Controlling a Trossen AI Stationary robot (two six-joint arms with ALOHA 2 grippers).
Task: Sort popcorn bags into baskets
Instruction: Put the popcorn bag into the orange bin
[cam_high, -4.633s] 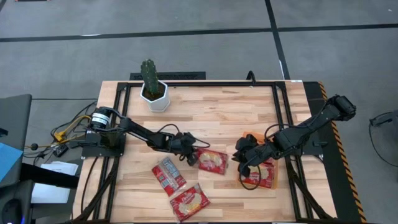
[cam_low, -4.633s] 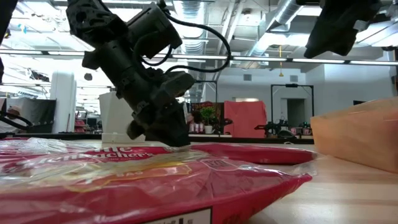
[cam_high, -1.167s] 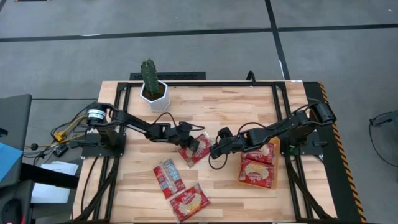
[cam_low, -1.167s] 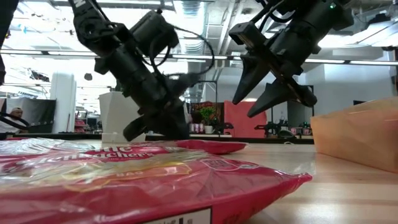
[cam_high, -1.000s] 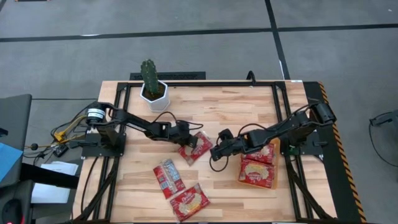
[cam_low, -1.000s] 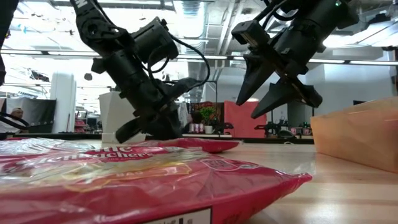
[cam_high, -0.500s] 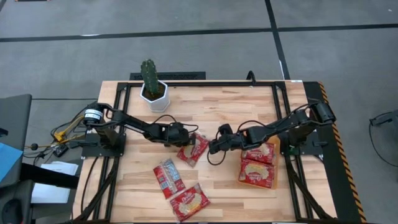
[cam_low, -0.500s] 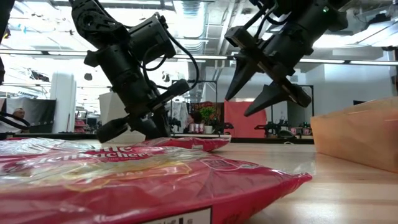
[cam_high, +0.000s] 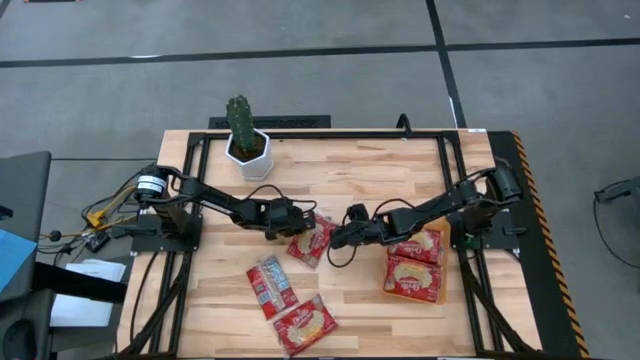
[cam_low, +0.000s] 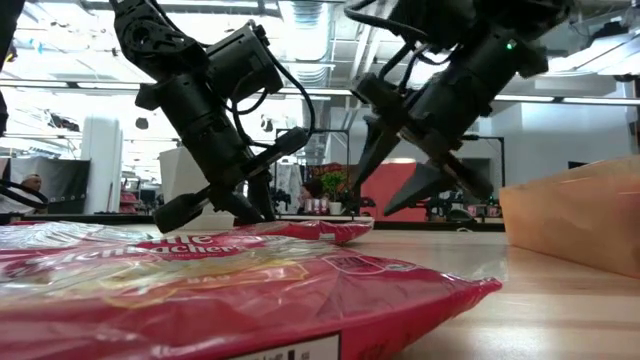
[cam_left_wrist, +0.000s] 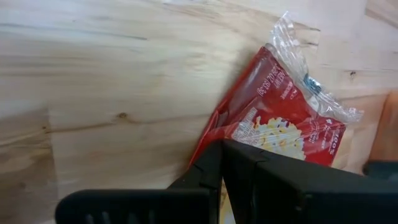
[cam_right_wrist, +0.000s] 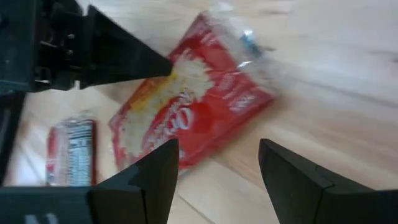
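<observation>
A red popcorn bag (cam_high: 311, 240) lies flat on the wood at mid-table; the wrist views show it too (cam_left_wrist: 273, 118) (cam_right_wrist: 193, 106). My left gripper (cam_high: 296, 223) is shut, with its tips on the bag's left part. My right gripper (cam_high: 333, 238) (cam_right_wrist: 217, 149) hovers open just right of the bag, low over the table, its fingers pointing at the bag without touching it. The orange basket (cam_high: 440, 262) at the right holds two bags. My left gripper pinches the bag's edge between its fingertips, by the edge of the cream picture (cam_left_wrist: 239, 132) on the bag's left side. The fingers slant down from the table's left. The bag stays flat on the table.
Two more popcorn bags (cam_high: 271, 283) (cam_high: 305, 324) lie toward the near edge; one fills the low view's foreground (cam_low: 230, 290). A cactus in a white pot (cam_high: 247, 140) stands at the far left. Black frame rails run along both table sides.
My right gripper has gone toward the table's left and down, closing in on the bag from the basket side, fingers still apart. My left gripper has stayed shut on the bag, turning a good deal and the bag with it.
</observation>
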